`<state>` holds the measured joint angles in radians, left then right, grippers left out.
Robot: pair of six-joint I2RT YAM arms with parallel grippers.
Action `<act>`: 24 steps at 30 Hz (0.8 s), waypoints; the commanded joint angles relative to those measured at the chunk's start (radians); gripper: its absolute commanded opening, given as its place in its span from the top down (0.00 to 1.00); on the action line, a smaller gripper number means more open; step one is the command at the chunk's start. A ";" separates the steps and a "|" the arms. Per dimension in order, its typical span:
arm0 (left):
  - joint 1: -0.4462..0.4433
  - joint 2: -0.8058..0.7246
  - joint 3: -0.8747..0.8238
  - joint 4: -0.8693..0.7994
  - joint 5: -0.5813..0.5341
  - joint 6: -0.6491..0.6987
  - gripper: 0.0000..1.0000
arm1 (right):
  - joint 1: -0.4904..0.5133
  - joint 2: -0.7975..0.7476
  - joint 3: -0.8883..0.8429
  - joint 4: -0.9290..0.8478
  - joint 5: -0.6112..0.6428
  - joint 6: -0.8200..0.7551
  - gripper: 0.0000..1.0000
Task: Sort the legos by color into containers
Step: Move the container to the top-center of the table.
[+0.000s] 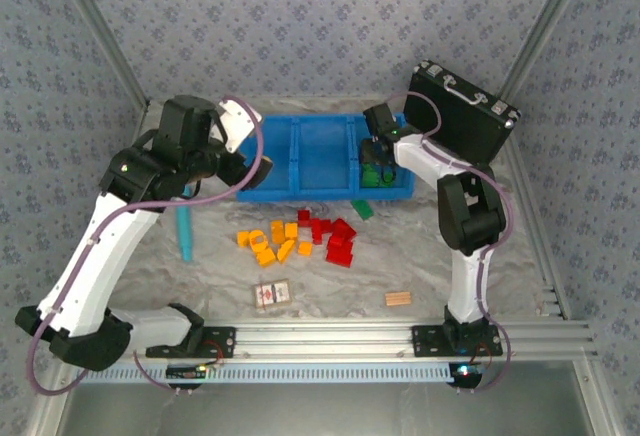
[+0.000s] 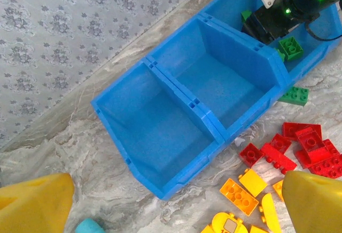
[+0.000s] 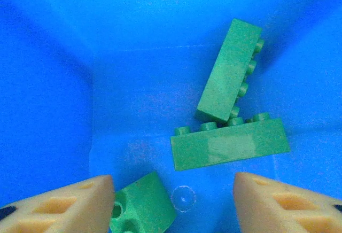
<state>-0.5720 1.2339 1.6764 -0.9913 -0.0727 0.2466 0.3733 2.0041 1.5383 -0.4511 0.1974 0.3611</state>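
Three green bricks occupy one bin; red bricks, orange bricks litter the bench; left fingers, right fingers spread.

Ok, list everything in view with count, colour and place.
tray: one, blue, three compartments, far side
green legos: three, right compartment
green lego: one, table by tray
red legos: several, red, table middle
orange-yellow legos: several, left of red ones
cylinder: one, teal, table left
wooden block: one, tan, near right
small box: one, brownish, near middle
case: one, black, far right
left gripper: open, by tray's left end
right gripper: open, in right compartment
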 commanded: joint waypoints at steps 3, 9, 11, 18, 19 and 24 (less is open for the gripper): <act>-0.006 0.016 0.030 0.014 -0.003 0.016 0.00 | 0.020 -0.138 0.015 -0.035 0.014 -0.030 0.34; -0.006 0.016 0.025 0.024 0.005 0.014 0.00 | 0.075 -0.309 -0.068 -0.052 0.021 -0.031 0.41; -0.006 0.013 0.022 0.026 0.010 0.012 0.00 | 0.106 -0.338 -0.088 -0.076 0.003 -0.030 0.46; -0.006 -0.012 0.006 0.032 0.021 0.010 0.00 | 0.234 -0.423 -0.261 -0.145 0.028 -0.058 0.52; -0.006 -0.016 0.004 0.033 0.021 0.010 0.00 | 0.243 -0.436 -0.291 -0.145 0.028 -0.068 0.52; -0.006 -0.025 0.002 0.031 0.022 0.010 0.00 | 0.245 -0.472 -0.434 -0.145 0.003 -0.076 0.49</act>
<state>-0.5724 1.2320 1.6764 -0.9836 -0.0677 0.2466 0.6266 1.5734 1.1393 -0.5629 0.2050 0.3050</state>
